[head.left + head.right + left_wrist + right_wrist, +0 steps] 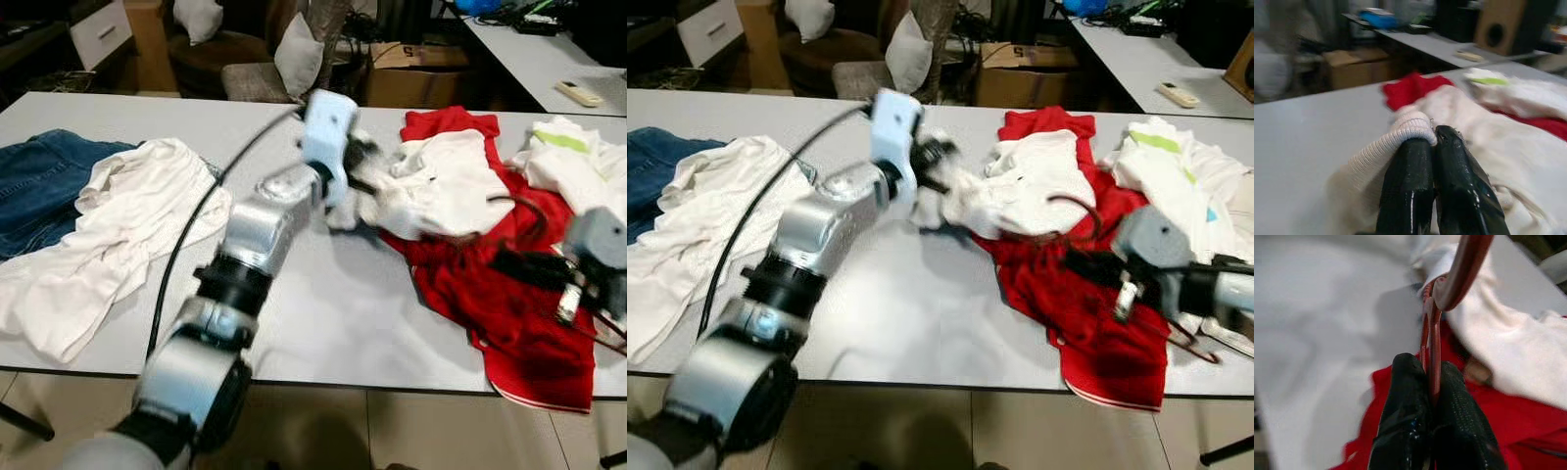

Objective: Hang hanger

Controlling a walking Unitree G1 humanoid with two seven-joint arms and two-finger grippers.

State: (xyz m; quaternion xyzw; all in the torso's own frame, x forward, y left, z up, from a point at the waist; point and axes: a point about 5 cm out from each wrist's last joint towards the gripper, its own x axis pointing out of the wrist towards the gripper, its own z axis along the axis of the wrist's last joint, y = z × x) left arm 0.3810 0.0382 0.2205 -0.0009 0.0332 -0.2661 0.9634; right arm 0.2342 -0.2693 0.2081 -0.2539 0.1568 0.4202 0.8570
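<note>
My left gripper [1432,142] is clamped on the ribbed cuff of the cream sweater [446,181], fingers together w/ knit pinched between them, just above the white surface [333,304]. Rest of the sweater spreads away beyond the fingertips, over the red shirt [509,313].

My right gripper [1431,377] is closed on the red hanger [1462,271]: thin wire runs straight up from between the fingers, hook curving off past the tips. Below & around that gripper is red shirt; cream sweater just beyond the hook.

Past my right gripper, farther out: white garment w/ green stripe [568,157]. Well off to the left arm's outer side: white shirt [127,225] & blue jeans [39,186].
</note>
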